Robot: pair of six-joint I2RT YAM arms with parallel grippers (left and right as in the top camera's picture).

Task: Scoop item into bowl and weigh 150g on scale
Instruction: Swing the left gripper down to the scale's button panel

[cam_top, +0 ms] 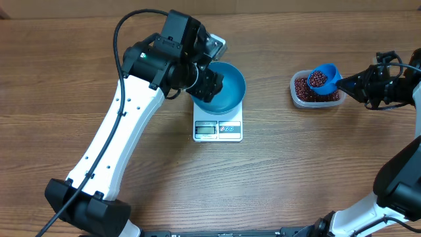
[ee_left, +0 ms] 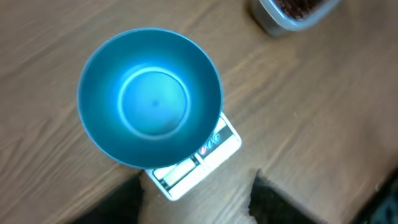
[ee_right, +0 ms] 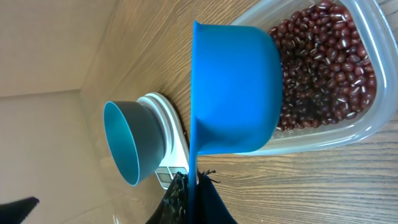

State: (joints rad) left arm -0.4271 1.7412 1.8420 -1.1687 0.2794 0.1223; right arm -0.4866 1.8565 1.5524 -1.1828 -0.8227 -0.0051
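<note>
- While the bowl (cam_top: pixel 228 91) sits empty on the scale (cam_top: pixel 218 130), centre frame, left gripper (ee_left: pixel 196 202) hangs beside its rim, jaws apart, holding nothing.
- Upper right: right gripper (ee_right: pixel 194 199) clamps scoop (ee_right: pixel 236 93), loaded with beans (cam_top: pixel 318 79), over tub (cam_top: pixel 297 93).

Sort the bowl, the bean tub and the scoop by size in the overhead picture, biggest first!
1. The bowl and the tub: about equal, can't rank them.
2. The scoop: smallest, even held up nearer the camera.

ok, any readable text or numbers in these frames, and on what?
scale display: nothing legible, too small.
scale button panel: printed marks, too blurred to read.
bowl, scoop, tub: no text visible.
</note>
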